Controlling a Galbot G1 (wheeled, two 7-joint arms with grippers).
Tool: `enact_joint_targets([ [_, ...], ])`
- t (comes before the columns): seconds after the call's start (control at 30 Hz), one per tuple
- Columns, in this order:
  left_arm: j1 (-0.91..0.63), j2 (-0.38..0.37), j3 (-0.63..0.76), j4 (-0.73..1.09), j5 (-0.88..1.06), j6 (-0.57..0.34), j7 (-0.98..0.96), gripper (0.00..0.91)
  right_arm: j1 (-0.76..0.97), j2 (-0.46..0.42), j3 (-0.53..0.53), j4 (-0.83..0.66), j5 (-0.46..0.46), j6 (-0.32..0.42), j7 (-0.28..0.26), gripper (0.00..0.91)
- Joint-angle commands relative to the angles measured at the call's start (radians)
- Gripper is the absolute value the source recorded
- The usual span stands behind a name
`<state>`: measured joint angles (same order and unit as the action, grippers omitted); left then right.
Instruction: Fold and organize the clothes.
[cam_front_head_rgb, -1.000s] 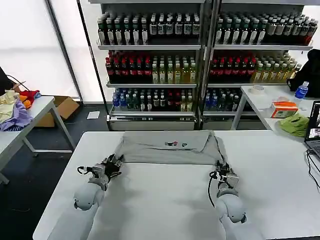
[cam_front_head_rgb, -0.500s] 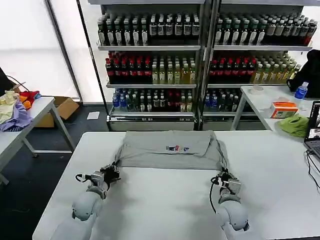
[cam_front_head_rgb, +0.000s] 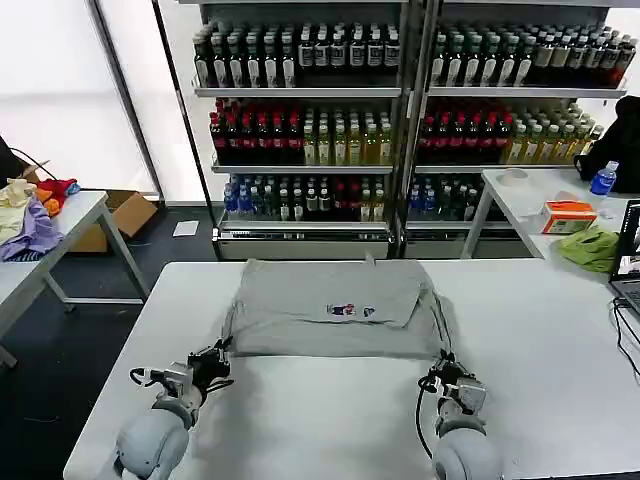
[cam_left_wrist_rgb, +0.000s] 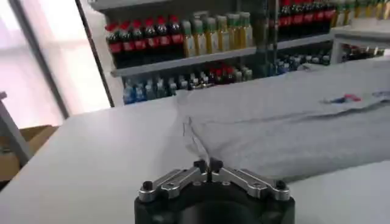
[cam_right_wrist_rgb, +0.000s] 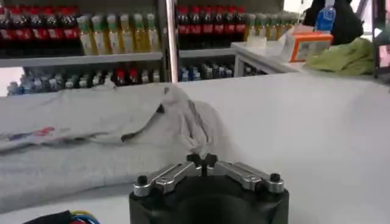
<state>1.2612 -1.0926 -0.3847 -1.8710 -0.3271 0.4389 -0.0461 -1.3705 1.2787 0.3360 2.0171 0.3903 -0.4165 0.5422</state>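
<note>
Pulling the shirt (cam_front_head_rgb: 330, 305) closer, both tools, left (cam_front_head_rgb: 207, 362) and right (cam_front_head_rgb: 447, 371), are closed, holding the hem; open to release it.

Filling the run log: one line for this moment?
T-shirt flat, part-folded | left claw shut, on hem | right claw shut, on hem

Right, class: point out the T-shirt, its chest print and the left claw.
T-shirt (cam_front_head_rgb: 300, 315): head view, plain grey front.
Chest print (cam_front_head_rgb: 348, 310): head view, middle of print.
Left claw (cam_left_wrist_rgb: 208, 165): left wrist view, between fingertips.
</note>
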Motion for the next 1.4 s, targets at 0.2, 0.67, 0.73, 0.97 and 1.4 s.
enact_joint_targets([
  [0.2,0.386,0.123,-0.125,-0.417,-0.12,0.026,-0.027,0.0,-0.331,-0.038,0.002,0.273,-0.03,0.013,0.044,0.0],
  [0.67,0.542,0.067,-0.109,-0.411,-0.097,-0.021,-0.047,0.01,-0.477,-0.083,0.027,0.257,0.013,0.063,0.049,0.0],
  [0.73,0.554,0.065,-0.104,-0.417,-0.088,-0.023,-0.046,0.0,-0.471,-0.091,0.027,0.251,0.014,0.064,0.05,0.0],
  [0.97,0.611,0.07,-0.11,-0.458,-0.065,-0.025,-0.056,0.0,-0.467,-0.088,0.06,0.235,0.036,0.074,0.041,0.0],
  [1.4,0.582,0.013,-0.115,-0.45,-0.049,-0.017,-0.058,0.907,-0.461,-0.09,0.078,0.252,0.026,0.067,0.018,0.907],
])
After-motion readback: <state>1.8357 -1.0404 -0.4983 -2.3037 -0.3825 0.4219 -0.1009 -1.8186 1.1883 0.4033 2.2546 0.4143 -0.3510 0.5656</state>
